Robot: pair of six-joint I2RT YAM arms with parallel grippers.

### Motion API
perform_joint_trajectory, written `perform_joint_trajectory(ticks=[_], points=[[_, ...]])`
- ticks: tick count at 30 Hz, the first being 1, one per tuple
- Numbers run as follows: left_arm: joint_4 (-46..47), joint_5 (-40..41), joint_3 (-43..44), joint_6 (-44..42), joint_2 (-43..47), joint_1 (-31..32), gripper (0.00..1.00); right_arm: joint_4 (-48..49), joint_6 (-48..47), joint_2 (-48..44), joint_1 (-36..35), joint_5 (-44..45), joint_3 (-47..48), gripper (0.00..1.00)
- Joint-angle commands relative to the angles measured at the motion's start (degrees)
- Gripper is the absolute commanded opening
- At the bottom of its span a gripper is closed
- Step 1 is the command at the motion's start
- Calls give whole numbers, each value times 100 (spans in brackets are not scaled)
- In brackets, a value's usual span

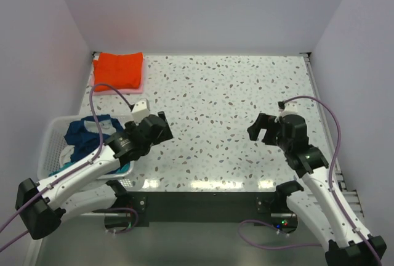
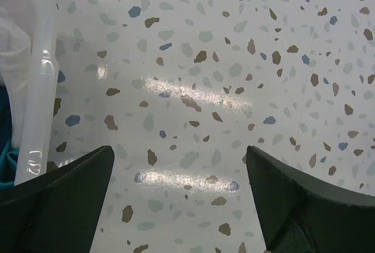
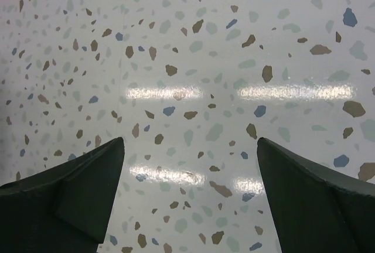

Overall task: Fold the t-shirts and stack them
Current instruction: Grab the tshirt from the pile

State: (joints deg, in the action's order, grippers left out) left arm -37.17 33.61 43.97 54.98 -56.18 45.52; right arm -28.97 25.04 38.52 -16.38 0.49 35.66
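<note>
A folded orange-red t-shirt (image 1: 118, 69) lies on a folded pink one (image 1: 117, 88) at the table's back left. A navy t-shirt (image 1: 83, 132) and a bit of teal cloth (image 1: 114, 124) lie bunched in the white basket (image 1: 52, 149) at the near left; teal cloth also shows in the left wrist view (image 2: 4, 162). My left gripper (image 1: 161, 128) is open and empty just right of the basket, above bare table (image 2: 181, 165). My right gripper (image 1: 261, 129) is open and empty over the table's right side (image 3: 190, 159).
The speckled table (image 1: 221, 100) is walled by white panels at the back and sides. The basket's white rim (image 2: 41, 89) stands close to my left fingers. A dark strip (image 1: 203, 201) runs along the near edge between the arm bases.
</note>
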Motion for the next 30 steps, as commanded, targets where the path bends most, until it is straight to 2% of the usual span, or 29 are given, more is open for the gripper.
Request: perform_joint_trajectory(ticks=[1,6,9,11,13,15,16,19,25,30], points=[[15,217,235,74,-59,27,100,400,-175,-196,12,-32,-67,99],[421,-4,296,-339,-24,27,100,138,-157,-21,3,249,108,99],[-52,304,629,-129,-120,27,100,199,-104,138,12,276,125,99],[-728,777,841,266,-165,19,100,129,-122,225,12,232,204,99],[-1577,1434,1113,1029,-209,-16,100,172,-139,270,12,215,196,99],[-1960,1657,1316,1391,-226,-130,100,199,-157,261,3,153,213,99],[-2100,1623,1360,1375,-218,-253,100,199,-183,235,3,118,213,99],[-2041,1281,1466,1095,-174,-1269,100,383,-219,121,3,-40,82,99],[-1908,1270,1422,804,-270,-2317,100,436,-236,33,3,-154,-24,99],[-1777,1113,1457,681,-735,-3127,99,418,-236,-55,3,-234,-76,99]])
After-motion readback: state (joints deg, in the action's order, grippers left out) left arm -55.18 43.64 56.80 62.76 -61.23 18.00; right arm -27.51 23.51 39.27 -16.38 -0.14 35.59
